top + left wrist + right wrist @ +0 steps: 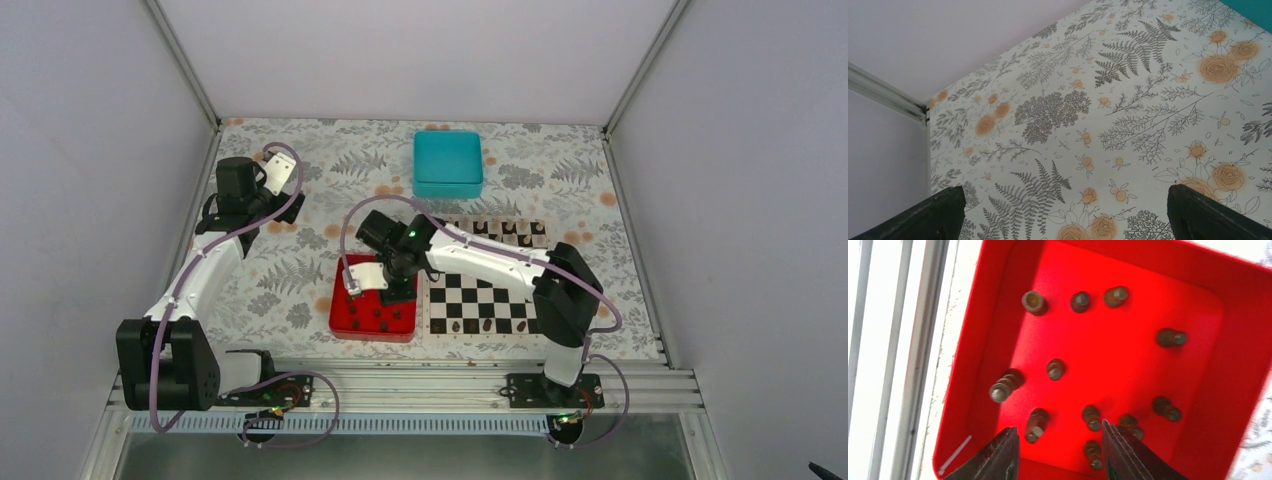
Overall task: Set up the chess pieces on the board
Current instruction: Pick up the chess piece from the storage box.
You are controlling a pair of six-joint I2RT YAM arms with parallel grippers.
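Note:
The checkered board lies right of centre, partly under my right arm. Dark chess pieces stand along its near row and light ones along its far row. Several other dark pieces stand in the red tray left of the board. My right gripper hangs over the tray. In the right wrist view it is open and empty, with pieces below and between its fingers. My left gripper is at the far left, open and empty over bare cloth.
A teal square box stands behind the board near the back wall. The red tray's raised rim surrounds the loose pieces. A floral cloth covers the table. Enclosure walls stand on the left, back and right.

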